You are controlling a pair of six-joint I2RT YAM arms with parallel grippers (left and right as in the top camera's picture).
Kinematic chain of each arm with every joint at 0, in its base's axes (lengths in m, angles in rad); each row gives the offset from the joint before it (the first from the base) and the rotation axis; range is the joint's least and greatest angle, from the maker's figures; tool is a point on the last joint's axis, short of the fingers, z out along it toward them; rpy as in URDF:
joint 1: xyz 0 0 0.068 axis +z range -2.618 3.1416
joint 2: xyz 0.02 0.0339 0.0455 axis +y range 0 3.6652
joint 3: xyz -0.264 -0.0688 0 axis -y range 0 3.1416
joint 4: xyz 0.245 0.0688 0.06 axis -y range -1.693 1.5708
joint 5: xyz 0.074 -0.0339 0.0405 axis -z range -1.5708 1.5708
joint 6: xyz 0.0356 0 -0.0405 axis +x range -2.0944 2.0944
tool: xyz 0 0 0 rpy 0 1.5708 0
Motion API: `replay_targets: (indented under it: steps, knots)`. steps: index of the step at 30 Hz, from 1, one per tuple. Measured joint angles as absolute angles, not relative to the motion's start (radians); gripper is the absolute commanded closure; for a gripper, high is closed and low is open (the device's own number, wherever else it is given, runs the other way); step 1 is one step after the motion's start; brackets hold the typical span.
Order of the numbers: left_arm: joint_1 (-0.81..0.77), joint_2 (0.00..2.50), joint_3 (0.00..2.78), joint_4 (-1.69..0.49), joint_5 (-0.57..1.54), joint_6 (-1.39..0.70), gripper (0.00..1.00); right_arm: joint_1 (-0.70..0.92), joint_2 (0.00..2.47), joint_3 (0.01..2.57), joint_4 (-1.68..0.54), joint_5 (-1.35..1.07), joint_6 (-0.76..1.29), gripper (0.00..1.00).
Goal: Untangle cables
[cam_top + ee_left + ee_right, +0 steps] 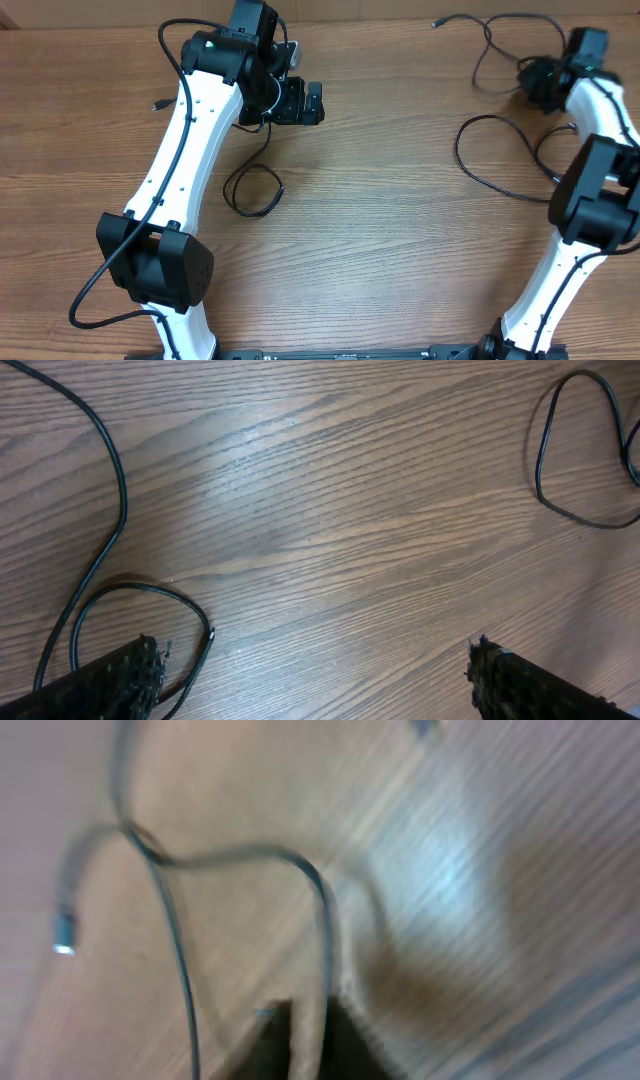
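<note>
Thin black cables lie on the wooden table. One small loop lies below my left gripper; in the left wrist view this loop lies by the left finger. My left gripper is wide open over bare wood. A longer cable snakes across the far right to my right gripper. In the blurred right wrist view, a cable arcs down between the nearly closed fingers of my right gripper. Its small plug shows at the left.
Another cable loop lies beside the right arm's elbow; it also shows at the top right of the left wrist view. A small plug lies left of the left arm. The table's far edge runs along the top.
</note>
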State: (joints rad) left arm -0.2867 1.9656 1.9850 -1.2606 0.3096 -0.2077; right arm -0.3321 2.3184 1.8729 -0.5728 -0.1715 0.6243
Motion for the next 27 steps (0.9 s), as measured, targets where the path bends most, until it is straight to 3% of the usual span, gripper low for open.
replay_targets:
  steps: [3, 4, 15, 27]
  knots:
    - [-0.287, 1.966, 1.985, -1.261, 0.310, -0.208, 0.00, -0.355, 2.318, 1.936, -0.583, -0.182, 0.620, 0.06]
    - [-0.287, 1.966, 1.985, -1.260, 0.310, -0.208, 0.01, -0.362, 2.318, 1.951, -0.590, -0.189, 0.612, 0.00]
    - [-0.287, 1.966, 1.985, -1.260, 0.309, -0.208, 0.00, -0.425, 2.318, 1.968, -0.836, -0.203, 0.576, 0.00]
    - [-0.287, 1.966, 1.985, -1.260, 0.309, -0.208, 0.00, -0.759, 2.274, 1.968, -1.111, -0.197, 0.494, 0.00]
